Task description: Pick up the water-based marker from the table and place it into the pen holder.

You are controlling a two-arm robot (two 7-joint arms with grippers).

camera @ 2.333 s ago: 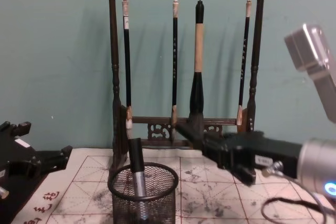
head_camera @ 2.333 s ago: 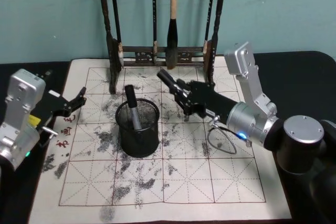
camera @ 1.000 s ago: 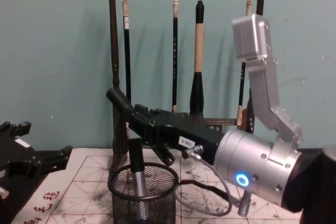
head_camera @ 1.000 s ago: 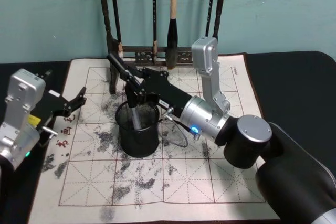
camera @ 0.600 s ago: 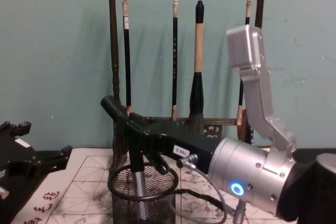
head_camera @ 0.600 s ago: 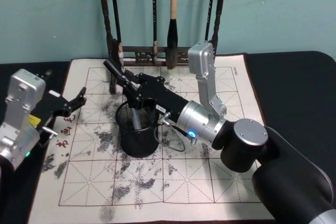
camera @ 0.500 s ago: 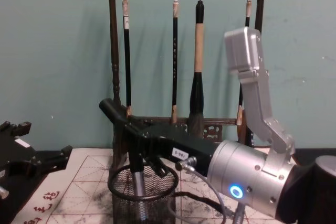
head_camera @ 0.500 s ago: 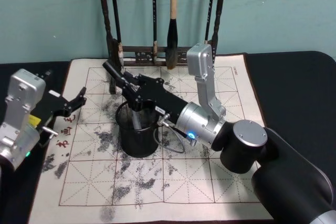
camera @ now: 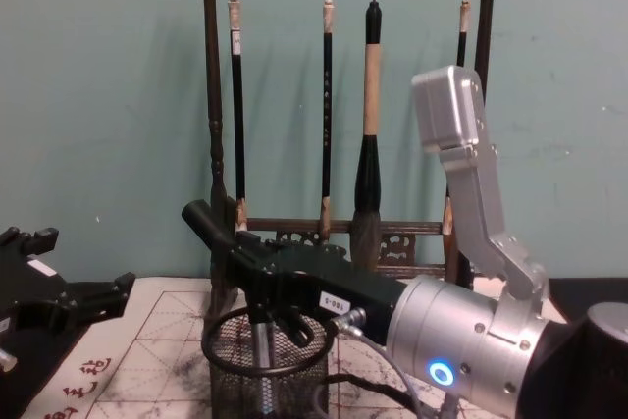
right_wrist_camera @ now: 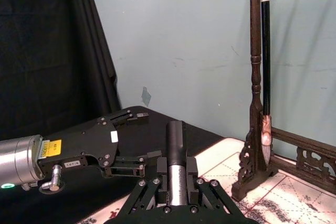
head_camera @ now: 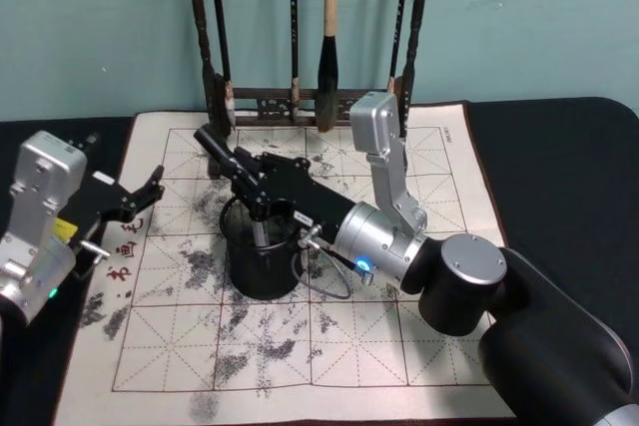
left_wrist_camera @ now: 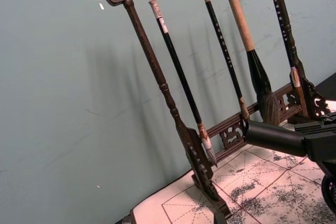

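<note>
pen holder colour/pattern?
Pen holder: black wire mesh with a solid black rim. The chest view shows it best.

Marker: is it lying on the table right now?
No, the right hand grips the marker, tilted, in the air over the pen holder.

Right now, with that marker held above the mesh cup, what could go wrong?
The right gripper holds the marker tilted over the pen holder; released so, it may catch the rim and tip out.
A pen already inside could block it.
The marker's raised end looks near the brush rack and might bump it.
The left gripper waits open at left.
</note>
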